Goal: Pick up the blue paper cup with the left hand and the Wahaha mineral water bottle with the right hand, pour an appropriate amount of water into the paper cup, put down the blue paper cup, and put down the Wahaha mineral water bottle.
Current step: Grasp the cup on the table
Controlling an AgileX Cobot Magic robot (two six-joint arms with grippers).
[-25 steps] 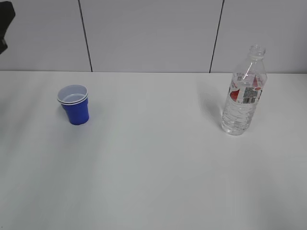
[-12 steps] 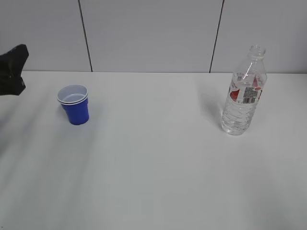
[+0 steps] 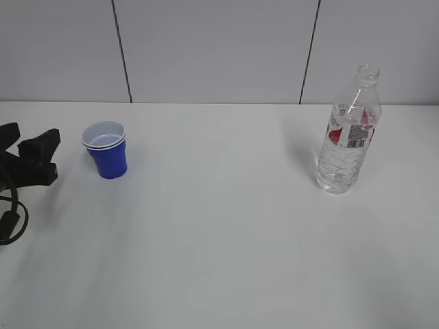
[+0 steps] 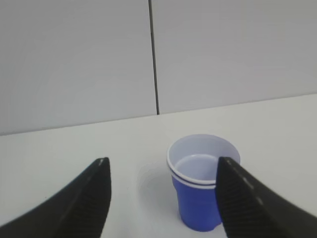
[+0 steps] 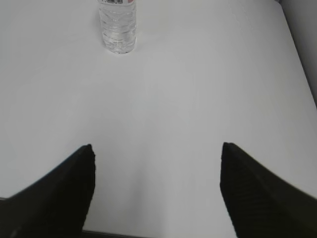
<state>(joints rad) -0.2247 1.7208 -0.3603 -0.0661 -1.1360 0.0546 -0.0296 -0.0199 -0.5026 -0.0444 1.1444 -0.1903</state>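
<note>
Two things are standing untouched on your table [image 3: 219,260]: the blue cup [image 3: 106,149] at left, the water bottle [image 3: 348,133] well apart at right. Your left gripper [image 3: 38,156] is coming lower and nearer the cup than before, fingers spread. Your right gripper [image 5: 156,163] is hanging back, fingers wide, nothing held.

Even, bright light left soft shadows beside the cup [image 3: 105,149] and bottle [image 3: 348,132]; wrist views were slightly blurred.

Matt white table [image 3: 226,240]; clear ribbed plastic bottle [image 3: 346,137] (glossy).
</note>
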